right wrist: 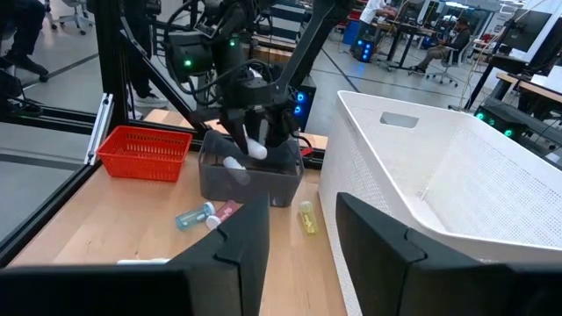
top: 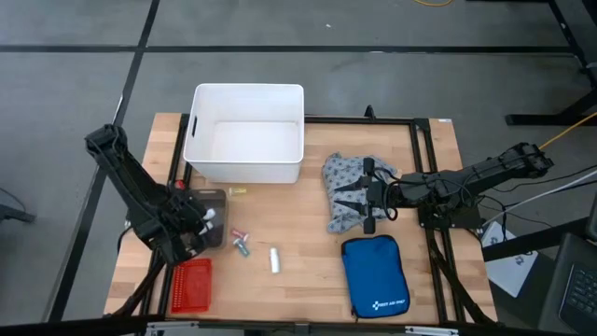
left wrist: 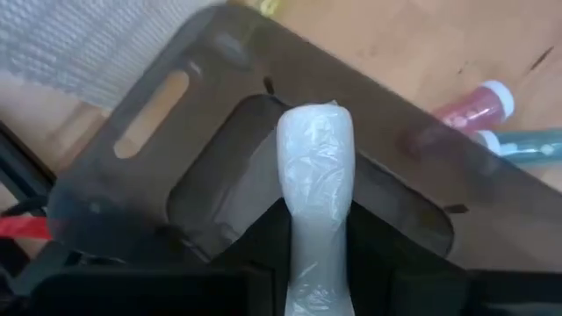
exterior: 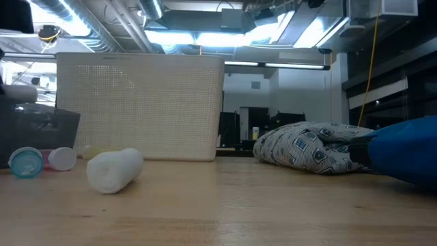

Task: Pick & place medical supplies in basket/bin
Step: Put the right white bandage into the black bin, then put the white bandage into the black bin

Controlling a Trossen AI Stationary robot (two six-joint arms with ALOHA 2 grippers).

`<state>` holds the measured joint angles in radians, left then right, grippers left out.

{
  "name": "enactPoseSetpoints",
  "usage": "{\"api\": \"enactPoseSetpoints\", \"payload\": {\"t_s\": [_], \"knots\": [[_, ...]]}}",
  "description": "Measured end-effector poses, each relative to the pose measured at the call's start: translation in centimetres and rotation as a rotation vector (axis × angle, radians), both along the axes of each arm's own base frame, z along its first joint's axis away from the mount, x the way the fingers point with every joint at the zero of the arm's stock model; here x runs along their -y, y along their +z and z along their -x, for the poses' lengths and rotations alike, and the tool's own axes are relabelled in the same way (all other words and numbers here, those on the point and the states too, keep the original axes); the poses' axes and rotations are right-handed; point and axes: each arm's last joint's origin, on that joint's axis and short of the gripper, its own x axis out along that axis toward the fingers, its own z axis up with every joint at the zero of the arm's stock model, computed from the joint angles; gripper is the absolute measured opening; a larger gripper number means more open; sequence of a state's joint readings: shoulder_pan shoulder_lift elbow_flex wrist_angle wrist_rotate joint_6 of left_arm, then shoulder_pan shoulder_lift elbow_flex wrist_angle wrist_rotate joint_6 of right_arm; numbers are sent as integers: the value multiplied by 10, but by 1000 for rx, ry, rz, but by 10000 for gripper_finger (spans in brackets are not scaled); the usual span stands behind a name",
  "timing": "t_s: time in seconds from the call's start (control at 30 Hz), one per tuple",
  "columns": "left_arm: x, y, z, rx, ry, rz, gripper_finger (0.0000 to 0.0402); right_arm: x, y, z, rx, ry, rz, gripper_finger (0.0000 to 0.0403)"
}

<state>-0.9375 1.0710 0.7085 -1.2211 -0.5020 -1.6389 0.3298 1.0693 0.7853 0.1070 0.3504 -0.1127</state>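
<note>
The left gripper [right wrist: 256,145] is clamped on a white cylindrical roll [left wrist: 314,175] above a dark translucent plastic bin [top: 207,207], just beyond the red mesh basket [top: 191,284]. The right gripper [top: 362,198], jaws spread and empty, rests over the grey-blue dotted cloth garment [top: 338,177], between the white tub [top: 247,133] and blue zip pouch [top: 375,273].

you've got a white tub [top: 245,133] at twelve o'clock on the wooden table [top: 308,266], a blue zip pouch [top: 374,275] with a white logo at five, and a dark translucent bin [right wrist: 248,176] at nine.
</note>
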Motion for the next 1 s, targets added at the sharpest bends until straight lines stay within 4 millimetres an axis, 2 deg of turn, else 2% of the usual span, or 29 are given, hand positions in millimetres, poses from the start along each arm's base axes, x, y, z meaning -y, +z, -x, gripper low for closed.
{"api": "enactPoseSetpoints", "payload": {"t_s": [0.33,0.47,0.63,0.8,0.9,1.0], "knots": [[2,0,-2,11,-22,8,181,0,0,0,-1,0,1,135],[1,0,-1,8,-22,3,208,0,0,0,-3,0,1,135],[2,7,-5,94,-32,-42,217,0,0,0,-3,0,2,135],[8,34,-18,239,-148,-138,209,0,0,0,-3,0,2,135],[12,51,-34,281,-235,-168,205,0,0,0,-3,0,2,135],[15,61,-59,275,-342,-215,205,0,0,0,-3,0,2,135]]}}
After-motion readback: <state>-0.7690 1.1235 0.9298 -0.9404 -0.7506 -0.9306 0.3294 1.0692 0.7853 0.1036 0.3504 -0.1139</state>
